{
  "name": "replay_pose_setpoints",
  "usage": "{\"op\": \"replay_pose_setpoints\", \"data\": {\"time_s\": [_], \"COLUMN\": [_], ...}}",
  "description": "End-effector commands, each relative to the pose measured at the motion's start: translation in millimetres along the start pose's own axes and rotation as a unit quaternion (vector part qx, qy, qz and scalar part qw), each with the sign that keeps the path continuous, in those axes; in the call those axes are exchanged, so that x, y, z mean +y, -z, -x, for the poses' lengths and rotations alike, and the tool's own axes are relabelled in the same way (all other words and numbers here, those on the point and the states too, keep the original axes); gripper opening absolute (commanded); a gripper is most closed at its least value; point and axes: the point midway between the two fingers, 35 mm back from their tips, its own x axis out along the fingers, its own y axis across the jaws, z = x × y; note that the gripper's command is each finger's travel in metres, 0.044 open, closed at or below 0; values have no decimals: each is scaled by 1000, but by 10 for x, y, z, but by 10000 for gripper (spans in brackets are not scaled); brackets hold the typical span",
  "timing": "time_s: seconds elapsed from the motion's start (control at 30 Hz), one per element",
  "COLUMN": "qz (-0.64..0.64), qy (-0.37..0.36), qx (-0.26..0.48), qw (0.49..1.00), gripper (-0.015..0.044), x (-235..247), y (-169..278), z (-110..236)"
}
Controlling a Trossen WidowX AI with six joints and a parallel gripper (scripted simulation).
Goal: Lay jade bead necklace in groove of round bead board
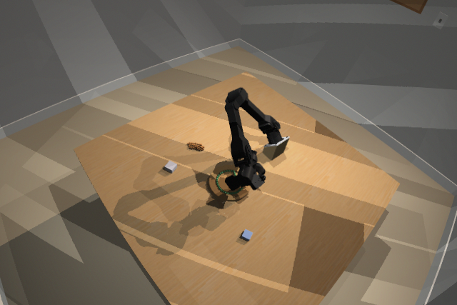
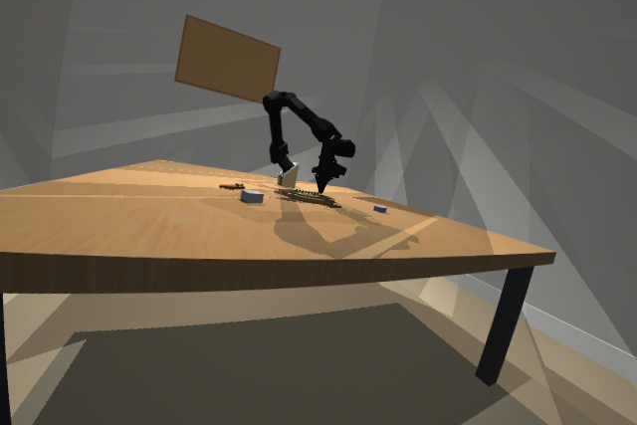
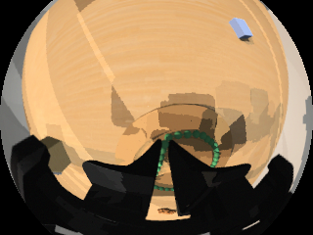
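The jade bead necklace point(image 1: 216, 180) point(image 2: 308, 192) point(image 3: 214, 149) lies as a green ring on the round brown bead board point(image 1: 236, 197) point(image 2: 309, 194) point(image 3: 190, 117) near the middle of the table. My gripper point(image 1: 230, 183) point(image 2: 321, 189) point(image 3: 164, 143) points down onto the left part of the ring and is shut on the necklace's strand, low over the board. In the wrist view the strand runs between my two fingertips. My fingers hide part of the ring. I cannot tell how exactly the beads sit in the groove.
A brown bead string point(image 1: 195, 146) point(image 2: 231, 186) lies at the back left. A grey block point(image 1: 170, 166) point(image 2: 252, 196) sits left of the board. A blue block point(image 1: 246, 234) point(image 2: 380, 208) point(image 3: 241, 26) sits toward the front. The arm's base point(image 1: 276, 146) point(image 2: 289, 175) stands behind the board.
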Motion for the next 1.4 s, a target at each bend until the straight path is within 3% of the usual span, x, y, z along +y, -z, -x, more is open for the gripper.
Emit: {"op": "replay_pose_setpoints", "data": {"time_s": [0.0,0.2,0.77,1.37], "qz": [1,1,-1,1], "qy": [-3,-3,-2,-3], "qx": [0,0,0,0], "qw": [1000,1000,1000,1000], "gripper": [0,0,440,440], "x": [24,24,11,11], "y": [-4,-4,-1,-1], "z": [-63,-74,-36,7]}}
